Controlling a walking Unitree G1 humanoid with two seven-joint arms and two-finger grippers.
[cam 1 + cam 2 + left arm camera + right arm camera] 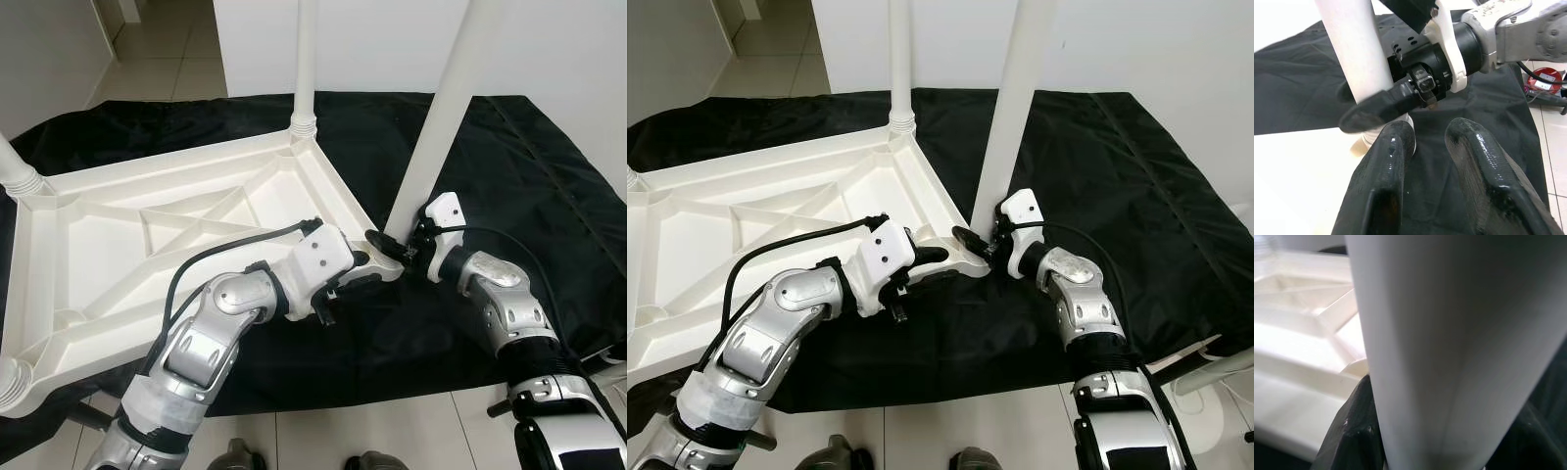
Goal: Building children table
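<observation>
A white plastic table top (pixel 176 220) lies upside down on a black cloth (pixel 509 166). White legs stand up from its far corner (pixel 306 69) and its left corners (pixel 15 174). Another white leg (pixel 446 108) rises from the near right corner, tilted a little to the right. My right gripper (pixel 394 242) is shut on this leg's base; its black fingers (pixel 1354 431) hug the leg (pixel 1449 333) on both sides. My left gripper (pixel 377 269) sits at that same corner, right beside the socket. Its two fingers (pixel 1393 147) stand open with only cloth between them.
The cloth covers a low surface with tiled floor (pixel 392 431) along its near edge and a white wall (pixel 549 49) behind. A red object with cables (pixel 1546 78) lies on the floor beyond the cloth to the right. My feet (pixel 367 460) stand at the near edge.
</observation>
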